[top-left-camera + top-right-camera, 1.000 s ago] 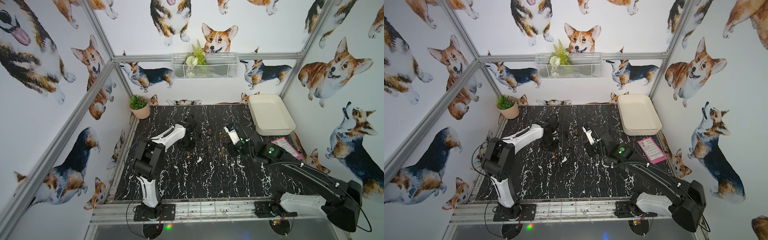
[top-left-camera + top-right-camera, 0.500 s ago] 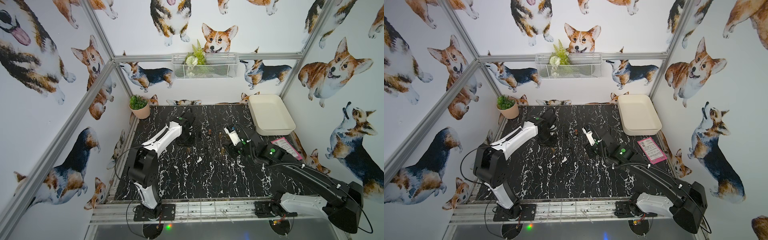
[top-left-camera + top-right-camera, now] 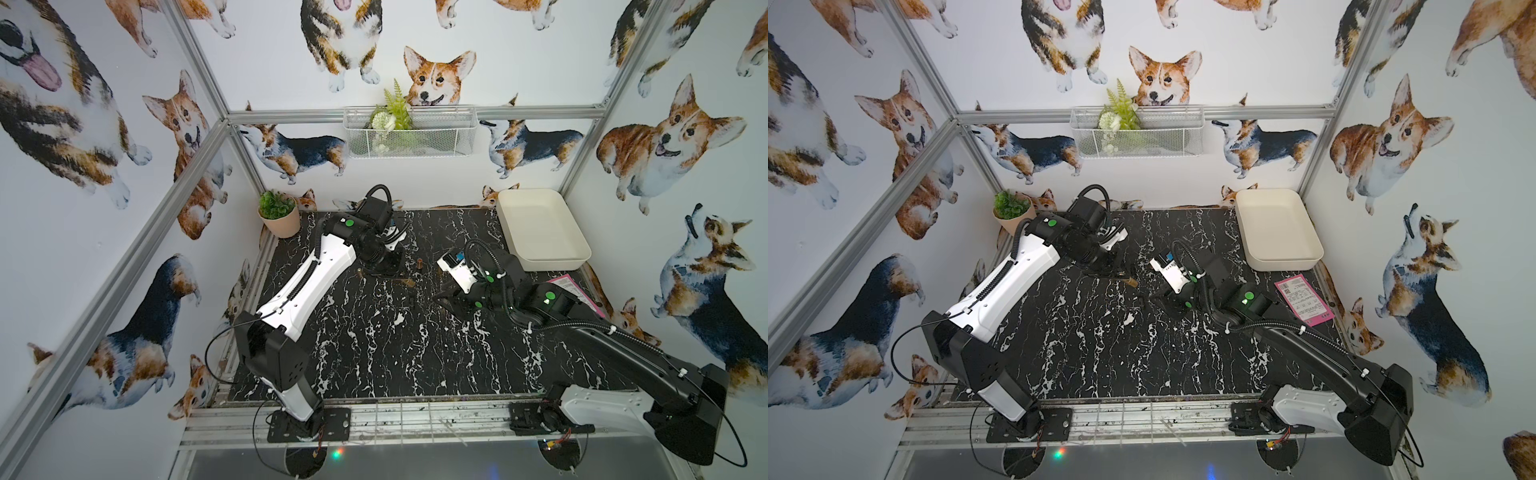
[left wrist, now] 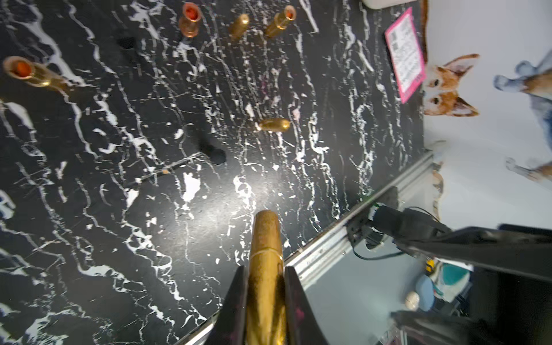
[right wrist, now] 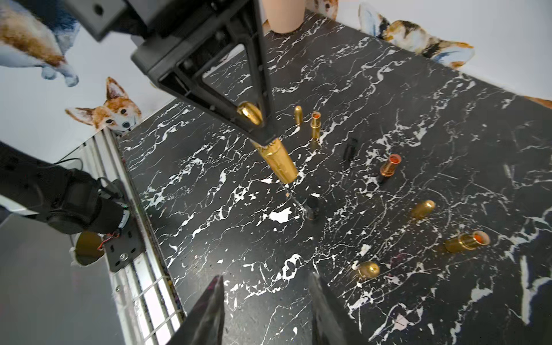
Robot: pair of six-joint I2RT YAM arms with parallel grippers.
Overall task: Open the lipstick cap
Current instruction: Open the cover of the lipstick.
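My left gripper (image 4: pixel 265 268) is shut on a gold lipstick (image 4: pixel 265 236), which sticks out past the fingertips. The cap (image 4: pixel 265 230) is on, with a seam just beyond the fingers. In the right wrist view the same lipstick (image 5: pixel 279 162) hangs tilted above the table from the left gripper (image 5: pixel 263 136). In both top views its gold end (image 3: pixel 409 283) (image 3: pixel 1133 281) shows right of the left gripper (image 3: pixel 384 266). My right gripper (image 5: pixel 265 279) is open and holds nothing. It sits right of the lipstick, low over the table (image 3: pixel 446 301), apart from it.
Several opened lipsticks (image 5: pixel 388 167) (image 5: pixel 466 240) and loose gold caps (image 5: pixel 422 209) (image 5: pixel 369 268) are scattered on the black marble table (image 3: pixel 374 353), with black caps (image 5: pixel 312 206) among them. A white tray (image 3: pixel 540 232) is at the back right, a pink card (image 3: pixel 577 295) by the right edge, a potted plant (image 3: pixel 278 214) at the back left.
The left arm's links have risen, lifting its gripper above the table's middle with the lipstick. The right gripper has shifted only slightly.
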